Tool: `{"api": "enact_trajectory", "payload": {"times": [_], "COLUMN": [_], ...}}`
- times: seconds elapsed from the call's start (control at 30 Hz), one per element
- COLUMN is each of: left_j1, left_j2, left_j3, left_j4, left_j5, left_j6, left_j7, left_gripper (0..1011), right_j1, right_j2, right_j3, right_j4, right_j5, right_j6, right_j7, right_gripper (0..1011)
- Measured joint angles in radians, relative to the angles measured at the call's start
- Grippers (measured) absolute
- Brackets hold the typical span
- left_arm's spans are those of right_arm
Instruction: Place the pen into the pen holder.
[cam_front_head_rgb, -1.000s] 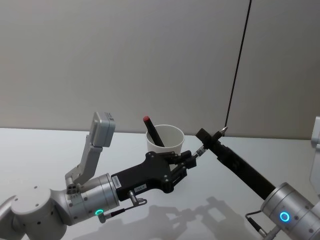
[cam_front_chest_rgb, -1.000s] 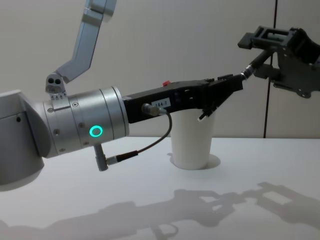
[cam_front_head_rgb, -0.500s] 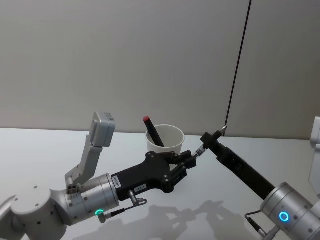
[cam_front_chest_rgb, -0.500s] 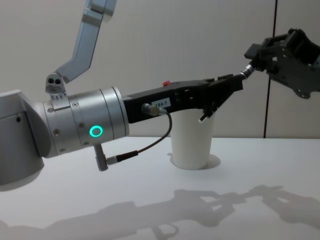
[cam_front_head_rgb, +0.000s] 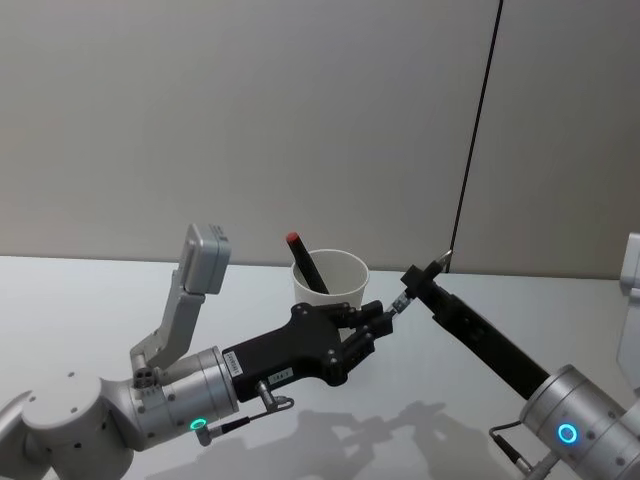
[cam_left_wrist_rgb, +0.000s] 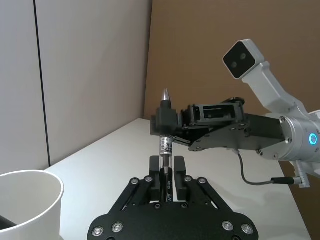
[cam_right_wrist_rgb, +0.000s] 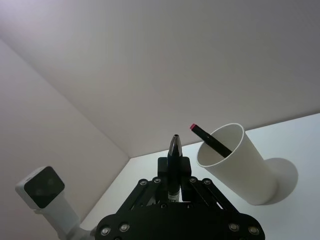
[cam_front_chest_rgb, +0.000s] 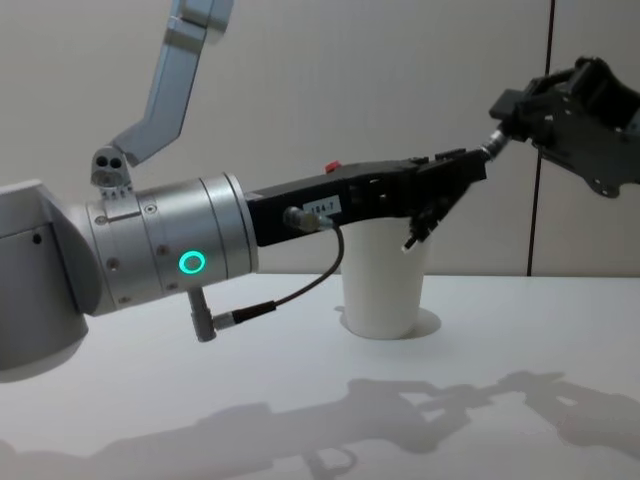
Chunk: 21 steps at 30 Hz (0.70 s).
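A dark pen (cam_front_head_rgb: 400, 300) with a silver tip hangs in the air between my two grippers, beside the white paper-cup pen holder (cam_front_head_rgb: 330, 275). My right gripper (cam_front_head_rgb: 412, 280) is shut on the pen's upper part, and the tip sticks out past its fingers (cam_right_wrist_rgb: 174, 145). My left gripper (cam_left_wrist_rgb: 167, 167) is around the pen's lower end with its jaws slightly parted, open. The pen (cam_left_wrist_rgb: 166, 145) runs straight from one gripper to the other. The holder (cam_front_chest_rgb: 385, 290) stands upright on the table behind the left gripper (cam_front_chest_rgb: 470, 165).
A second dark pen with a red cap (cam_front_head_rgb: 305, 262) leans inside the holder (cam_right_wrist_rgb: 240, 170). The white table (cam_front_head_rgb: 90, 300) stretches out to both sides. A grey wall with a dark vertical seam (cam_front_head_rgb: 475, 150) stands behind.
The right gripper closed on the pen's upper part and shifted slightly. The left gripper's lower finger has since dropped a little away from the pen.
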Motion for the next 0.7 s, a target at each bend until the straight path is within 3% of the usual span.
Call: {"api": "enact_trajectory", "payload": {"times": [0.2, 0.7], "left_j1": [0.0, 0.0], "left_j2": [0.0, 0.0], "left_j3": [0.0, 0.0], "left_j4": [0.0, 0.0], "left_j5": [0.0, 0.0], "left_j6": [0.0, 0.0], "left_j7": [0.0, 0.0], "left_gripper": [300, 815], "right_j1": [0.0, 0.0], "right_j2": [0.0, 0.0], "right_j3": [0.0, 0.0], "right_j4": [0.0, 0.0], "right_j5": [0.0, 0.0], "right_j6": [0.0, 0.0], "right_j7": [0.0, 0.0], "right_gripper": [134, 134]}}
